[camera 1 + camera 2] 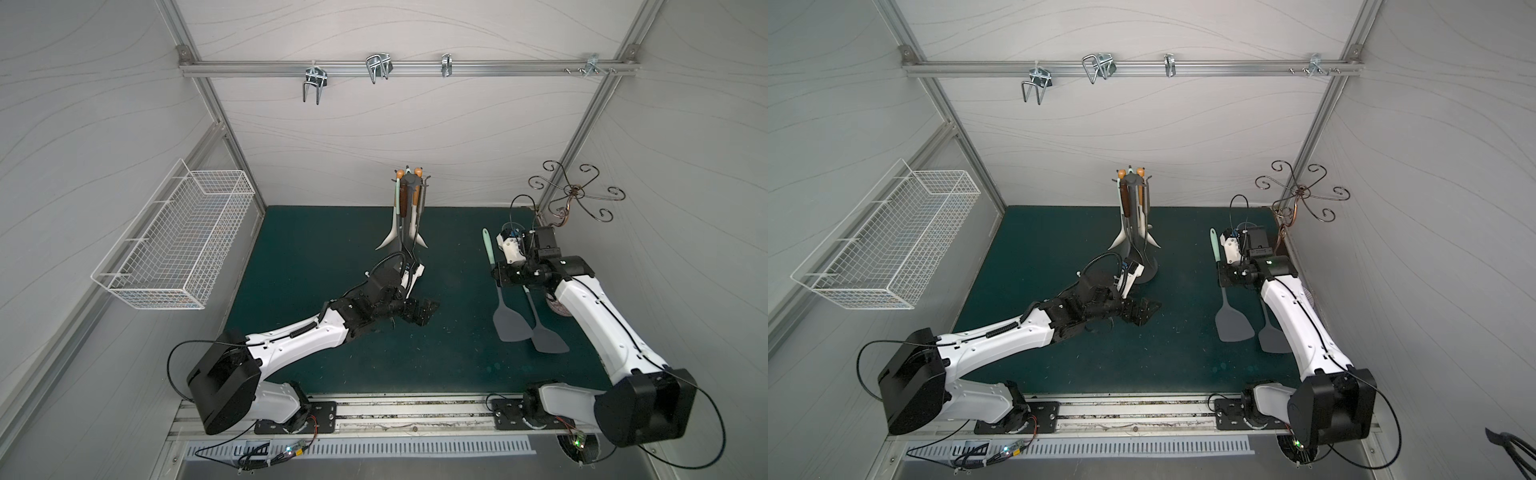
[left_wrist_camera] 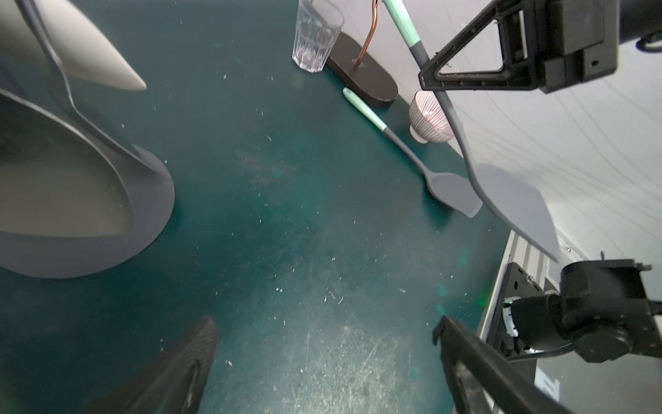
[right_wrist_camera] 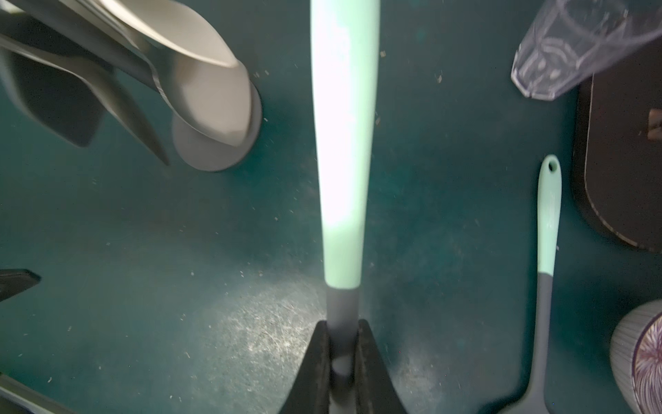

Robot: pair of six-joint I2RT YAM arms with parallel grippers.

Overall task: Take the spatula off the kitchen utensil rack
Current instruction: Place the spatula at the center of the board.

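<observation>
Above green mat (image 1: 332,353), right tool (image 3: 343,327) holds spatula (image 1: 509,322), handle toward back wall (image 1: 415,137).

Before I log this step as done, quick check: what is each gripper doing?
Left gripper: open, holding nothing.
Right gripper: closed on the spatula, fingers at its grey neck.

looks like a robotics lab cell rather than a real kitchen: boxed in by white panels on aluminium framing (image 1: 399,68), floored with a scuffed green mat (image 1: 324,249), fitted with a left arm (image 1: 291,334) and right arm (image 1: 590,307) bolted to a front rail (image 1: 415,409), dressed with a kitchen utensil rack (image 1: 409,180) and white wire basket (image 1: 174,237).
</observation>
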